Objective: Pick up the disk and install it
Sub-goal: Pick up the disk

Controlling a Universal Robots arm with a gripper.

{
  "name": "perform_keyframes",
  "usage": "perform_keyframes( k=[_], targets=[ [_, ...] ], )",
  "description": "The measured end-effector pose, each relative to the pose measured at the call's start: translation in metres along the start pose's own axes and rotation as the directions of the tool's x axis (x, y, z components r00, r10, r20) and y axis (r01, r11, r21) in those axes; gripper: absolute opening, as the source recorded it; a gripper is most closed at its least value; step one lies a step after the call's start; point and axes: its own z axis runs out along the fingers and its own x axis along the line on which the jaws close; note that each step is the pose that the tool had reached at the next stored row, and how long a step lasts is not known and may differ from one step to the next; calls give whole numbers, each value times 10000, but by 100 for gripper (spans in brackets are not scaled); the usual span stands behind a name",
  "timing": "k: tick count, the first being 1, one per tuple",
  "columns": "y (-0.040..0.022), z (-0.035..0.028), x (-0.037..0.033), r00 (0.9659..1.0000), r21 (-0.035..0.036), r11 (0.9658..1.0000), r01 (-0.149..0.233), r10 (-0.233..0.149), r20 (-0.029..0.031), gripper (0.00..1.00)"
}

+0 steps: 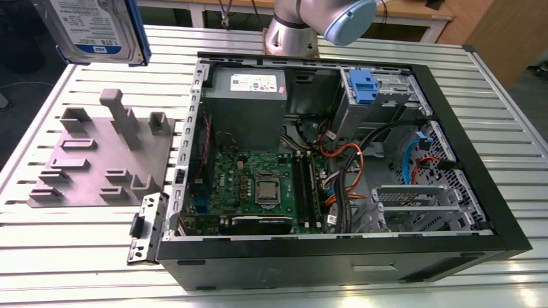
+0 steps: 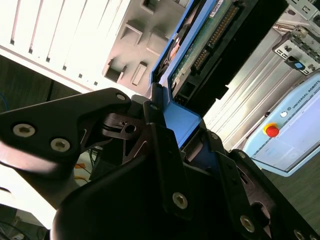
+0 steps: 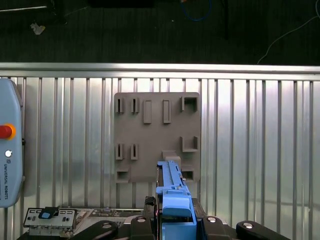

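The disk point(image 1: 96, 29) is a silver-grey drive with a white-and-blue label and blue side rails. It hangs in the air at the exterior view's upper left, above the slatted table beyond the grey plate. In both wrist views my gripper point(image 3: 173, 216) point(image 2: 181, 124) is shut on it, with the black fingers point(image 2: 156, 117) clamped on one blue rail end. The disk point(image 3: 172, 192) points edge-on toward the grey plate, and its green circuit-board side point(image 2: 210, 47) faces the second wrist camera.
A grey moulded plate point(image 1: 99, 160) point(image 3: 156, 137) with upright pegs lies on the slatted metal table point(image 1: 77, 256). The open computer case point(image 1: 342, 256) sits at the exterior view's right, with a blue clip point(image 1: 364, 86) in its drive bay. A teach pendant point(image 3: 7, 150) lies beside the table.
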Motion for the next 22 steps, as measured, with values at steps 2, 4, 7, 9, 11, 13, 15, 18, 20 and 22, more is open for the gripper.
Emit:
perform_keyframes(
  k=[2,4,7,9,11,13,15,18,20,22],
  targets=[
    [-4,0,0,10000,0,10000,0,0,0,36],
    [-9,0,0,10000,1,10000,0,0,0,36],
    [-17,0,0,10000,0,10000,0,0,0,36],
    [-21,0,0,10000,0,10000,0,0,0,36],
    [-26,0,0,10000,0,10000,0,0,0,36],
    [-30,0,0,10000,0,10000,0,0,0,36],
    [-35,0,0,10000,0,10000,0,0,0,36],
    [-41,0,0,10000,0,10000,0,0,0,36],
    [-45,0,0,10000,1,10000,0,0,1,36],
    [-49,0,0,10000,0,10000,0,0,0,36]
  ],
)
